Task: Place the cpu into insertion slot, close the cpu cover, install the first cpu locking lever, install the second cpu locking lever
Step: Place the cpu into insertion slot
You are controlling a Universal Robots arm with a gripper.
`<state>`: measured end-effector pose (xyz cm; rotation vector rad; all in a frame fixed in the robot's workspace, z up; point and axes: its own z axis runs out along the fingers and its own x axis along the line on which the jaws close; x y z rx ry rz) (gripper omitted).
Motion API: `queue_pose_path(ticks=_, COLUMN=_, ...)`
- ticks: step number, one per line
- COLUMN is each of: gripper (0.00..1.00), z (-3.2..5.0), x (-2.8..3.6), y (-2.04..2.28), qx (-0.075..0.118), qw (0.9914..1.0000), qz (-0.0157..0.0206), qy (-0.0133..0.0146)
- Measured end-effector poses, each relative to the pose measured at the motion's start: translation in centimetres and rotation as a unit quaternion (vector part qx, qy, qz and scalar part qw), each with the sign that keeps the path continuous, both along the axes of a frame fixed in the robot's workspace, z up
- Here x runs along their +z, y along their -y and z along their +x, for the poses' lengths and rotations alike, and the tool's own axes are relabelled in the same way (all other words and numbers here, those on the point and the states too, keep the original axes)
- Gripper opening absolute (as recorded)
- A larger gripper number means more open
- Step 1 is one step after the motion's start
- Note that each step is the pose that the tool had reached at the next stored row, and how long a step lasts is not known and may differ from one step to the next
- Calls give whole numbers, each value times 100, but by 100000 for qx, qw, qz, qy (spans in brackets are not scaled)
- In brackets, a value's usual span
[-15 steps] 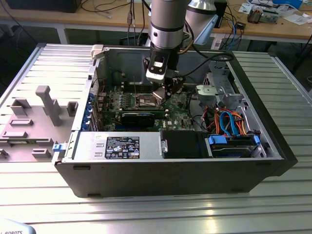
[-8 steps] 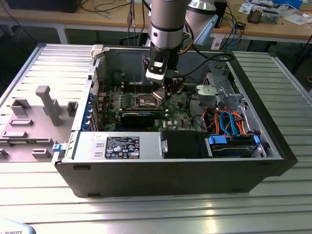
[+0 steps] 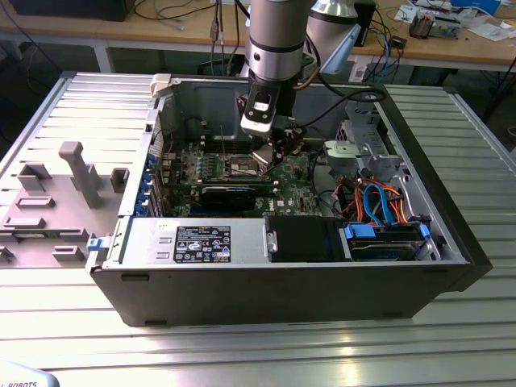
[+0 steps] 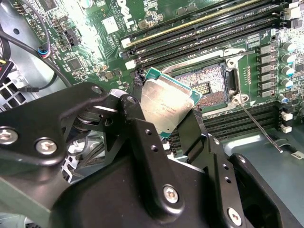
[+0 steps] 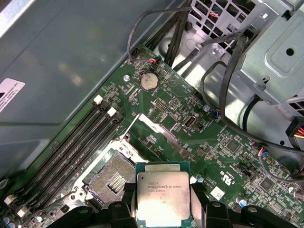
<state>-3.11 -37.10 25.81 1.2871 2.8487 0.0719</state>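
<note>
An open computer case [image 3: 282, 298] lies on a ribbed metal desk [image 3: 451, 129]. In the exterior view the arm reaches down into the case from 12 o'clock.

The hand [image 3: 272, 155] hangs over the green circuit board [image 3: 294, 173], just at 2 o'clock from the socket [image 3: 242, 168]. Both wrist views show the hand [image 4: 164, 113] [image 5: 164, 202] closed partway on the chip [image 4: 166, 100] [image 5: 163, 194]. One black finger [image 4: 135, 102] presses against each of two opposite edges, and the silvery top is in plain sight.

The chip is held above the board, close beside the socket [image 4: 208, 80] [image 5: 110, 178] but not in it. The socket's field of contacts lies bare. In the second wrist view the chip looks tilted against the board, and a thin metal lever [image 4: 256, 124] angles away from the socket's corner, unlatched.

Long black memory slots [image 5: 71, 147] run alongside the socket, and a coin battery [image 5: 148, 81] sits farther along the board.

Within the case in the exterior view:
- a labelled power supply [image 3: 193, 242] sits at 7 o'clock
- orange and blue cables [image 3: 379, 201] sit at 4 o'clock

A grey plastic fixture [image 3: 72, 177] stands on the desk at 9 o'clock from the case.
</note>
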Motion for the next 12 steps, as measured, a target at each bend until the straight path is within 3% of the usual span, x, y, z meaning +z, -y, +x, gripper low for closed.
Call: queue_pose_path(ticks=12, gripper=54, z=0, x=-2, y=0, qx=-415, qw=99999, qz=-2, qy=2)
